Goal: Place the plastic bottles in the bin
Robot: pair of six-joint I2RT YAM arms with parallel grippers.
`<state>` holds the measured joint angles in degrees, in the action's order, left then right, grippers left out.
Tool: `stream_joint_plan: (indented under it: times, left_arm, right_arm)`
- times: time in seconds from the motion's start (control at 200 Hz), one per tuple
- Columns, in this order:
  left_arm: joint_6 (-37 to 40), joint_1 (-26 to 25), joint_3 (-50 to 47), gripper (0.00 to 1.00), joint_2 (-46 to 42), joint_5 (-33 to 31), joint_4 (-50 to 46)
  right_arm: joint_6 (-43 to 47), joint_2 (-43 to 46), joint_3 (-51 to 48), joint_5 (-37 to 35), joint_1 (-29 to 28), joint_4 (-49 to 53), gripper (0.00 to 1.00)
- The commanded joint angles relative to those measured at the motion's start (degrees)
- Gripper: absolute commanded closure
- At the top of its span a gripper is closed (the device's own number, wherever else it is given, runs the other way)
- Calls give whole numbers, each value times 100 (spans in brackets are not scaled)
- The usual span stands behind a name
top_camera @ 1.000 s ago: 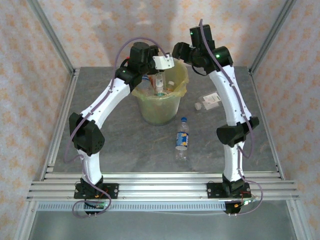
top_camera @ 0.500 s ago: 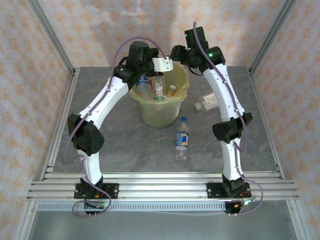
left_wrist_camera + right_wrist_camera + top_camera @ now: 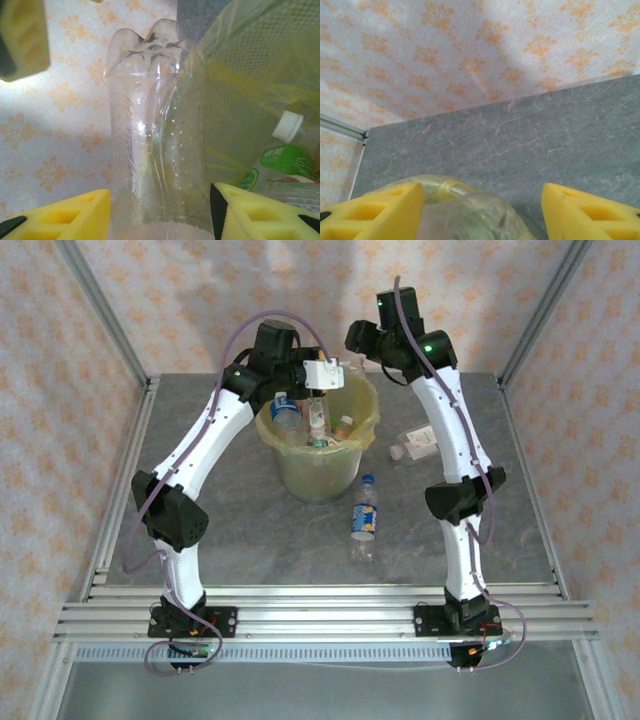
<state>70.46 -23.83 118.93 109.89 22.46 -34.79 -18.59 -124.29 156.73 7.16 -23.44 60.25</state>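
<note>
The bin (image 3: 318,472), pale green with a yellow bag over its rim, stands at mid-table. My left gripper (image 3: 318,392) hangs over its mouth, shut on a clear, label-less plastic bottle (image 3: 317,417) that points out toward the back rim. In the left wrist view this bottle (image 3: 155,125) stands base-up between the yellow fingers (image 3: 75,215), beside the bag's wall (image 3: 250,75). Other bottles (image 3: 285,408) lie inside, one with a white cap (image 3: 288,126). My right gripper (image 3: 354,346) hovers open over the back rim; a clear rounded shape (image 3: 465,220) shows below its gap (image 3: 482,200).
Two bottles lie on the table: an upright-lying one with a blue cap (image 3: 365,515) in front of the bin, and a crushed clear one (image 3: 415,443) to its right. Aluminium frame posts (image 3: 110,330) and patterned walls close in the table.
My left gripper's jaws have drawn in on the clear bottle and shifted slightly over the bin. My right gripper has pulled back a little behind the rim.
</note>
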Motion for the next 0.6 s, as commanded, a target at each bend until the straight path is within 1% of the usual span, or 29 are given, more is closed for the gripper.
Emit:
stream_joint_plan:
  times: [0.0, 0.095, 0.14, 0.18, 0.23, 0.27, 0.425, 0.595]
  left_arm:
    - [28, 89, 122, 47, -170, 216, -504]
    - [-1, 107, 122, 46, -174, 233, -489]
    - [-32, 116, 128, 45, -186, 249, -476]
    - [-68, 125, 130, 40, -185, 267, -444]
    - [-116, 133, 130, 29, -197, 284, -381]
    - [-159, 126, 130, 25, -215, 314, -335]
    - [-392, 138, 118, 24, -365, 409, -6]
    - [-1031, 168, -80, 21, -698, 380, 629]
  right_arm:
    - [15, -135, 165, 89, 82, -164, 37]
    - [-21, -264, 174, 336, 98, -131, 41]
    - [-23, -313, 174, 428, 101, -74, 43]
    - [-23, -345, 174, 484, 101, -6, 45]
    - [-8, -372, 174, 549, 99, 84, 47]
    - [9, -381, 165, 588, 99, 164, 49]
    - [152, -363, 149, 489, 46, 490, 51]
    - [264, -265, 102, 250, -48, 680, 51]
